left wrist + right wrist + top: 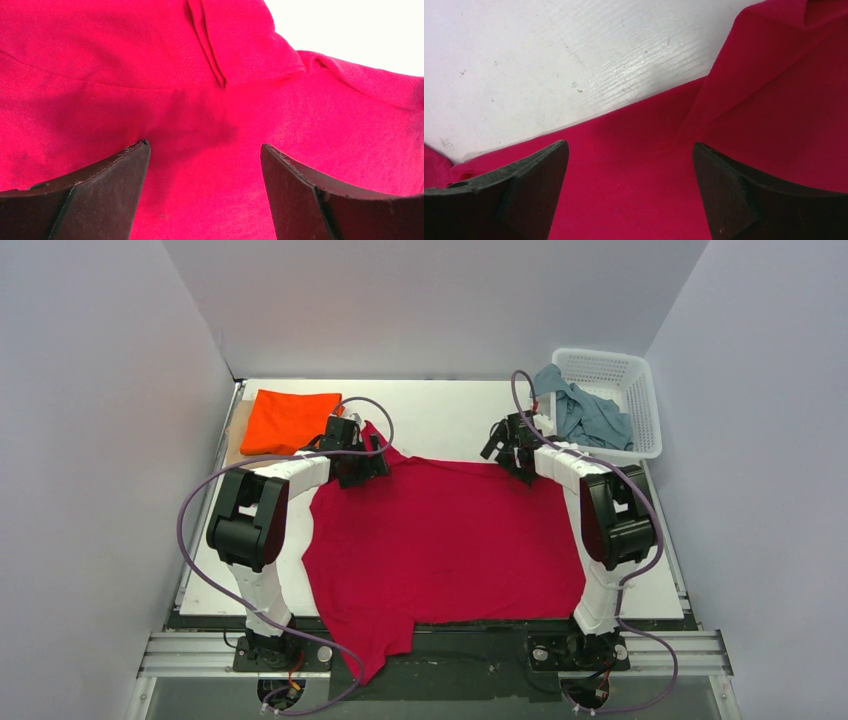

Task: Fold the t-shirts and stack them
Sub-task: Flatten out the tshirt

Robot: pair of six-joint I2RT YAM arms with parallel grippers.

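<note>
A crimson red t-shirt (445, 540) lies spread flat over the middle of the table, its lower left corner hanging over the near edge. My left gripper (362, 462) hovers over the shirt's far left corner, open, with red cloth (205, 165) under the gap. At the far right corner my right gripper (512, 452) is open too, over the shirt's edge (629, 165). A folded bright orange t-shirt (287, 420) rests at the far left. The dusty grey-blue t-shirt (585, 412) is crumpled in the basket.
The white plastic lattice basket (640, 390) stands at the far right corner of the table. Bare white tabletop (440, 415) shows beyond the red shirt. Grey walls close in the left, back and right sides.
</note>
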